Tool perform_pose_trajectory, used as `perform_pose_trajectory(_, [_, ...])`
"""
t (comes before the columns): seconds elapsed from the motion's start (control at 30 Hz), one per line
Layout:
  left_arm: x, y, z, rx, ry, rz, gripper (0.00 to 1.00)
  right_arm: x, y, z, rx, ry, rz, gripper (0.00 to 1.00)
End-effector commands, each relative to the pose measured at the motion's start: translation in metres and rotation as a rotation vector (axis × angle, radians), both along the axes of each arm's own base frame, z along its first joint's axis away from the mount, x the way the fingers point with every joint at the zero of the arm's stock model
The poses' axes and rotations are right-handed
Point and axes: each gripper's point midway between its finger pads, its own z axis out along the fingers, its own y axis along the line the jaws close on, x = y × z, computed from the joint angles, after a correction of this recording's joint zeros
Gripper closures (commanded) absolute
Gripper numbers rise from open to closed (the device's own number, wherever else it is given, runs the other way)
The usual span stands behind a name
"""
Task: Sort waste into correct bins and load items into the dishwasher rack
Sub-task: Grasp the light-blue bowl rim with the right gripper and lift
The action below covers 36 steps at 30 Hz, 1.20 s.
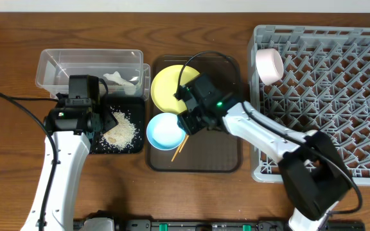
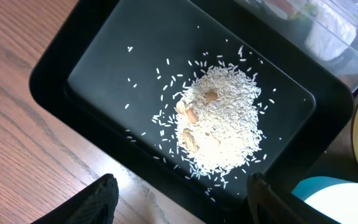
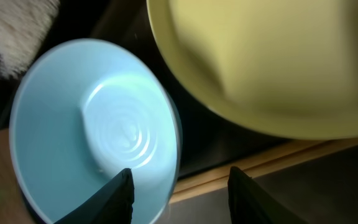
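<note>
The light-blue bowl (image 1: 164,131) sits on the dark brown serving tray, with the yellow plate (image 1: 171,86) behind it and the chopsticks (image 1: 178,149) beside it. My right gripper (image 1: 188,122) is open. In the right wrist view it (image 3: 180,180) straddles the rim of the bowl (image 3: 92,124), with the chopsticks (image 3: 260,165) and plate (image 3: 272,56) close by. My left gripper (image 2: 182,199) is open and empty over the near edge of the black tray (image 2: 104,62), which holds the rice pile (image 2: 219,118). Crumpled tissue (image 1: 122,80) lies in the clear tub (image 1: 88,67). The wrapper is not clearly visible.
The grey dishwasher rack (image 1: 339,96) fills the right side. A pale round vessel (image 1: 270,64) lies on its side in its far left corner; I cannot tell if it is the cup or the white bowl. The brown serving tray (image 1: 217,154) sits between the bins and the rack.
</note>
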Motion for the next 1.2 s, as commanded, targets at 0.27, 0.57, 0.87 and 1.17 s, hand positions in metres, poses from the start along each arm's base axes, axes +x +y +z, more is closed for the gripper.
perform_pose_trajectory(0.27, [0.000,0.001,0.002,-0.007,-0.008,0.012,0.31,-0.003,-0.009,-0.024,-0.091,0.040,-0.105,0.81])
perform_pose_trajectory(0.57, [0.000,0.001,0.002,-0.007,-0.008,0.012,0.31,0.001,-0.025,-0.027,-0.150,0.038,-0.155,0.99])
perform_pose_trajectory(0.87, [0.000,0.001,0.002,-0.007,-0.008,0.012,0.31,0.029,-0.048,0.017,-0.122,-0.077,-0.235,0.99])
perform_pose_trajectory(1.17, [0.001,0.001,0.003,-0.007,-0.012,0.012,0.31,0.076,-0.129,0.114,-0.151,-0.372,-0.409,0.99])
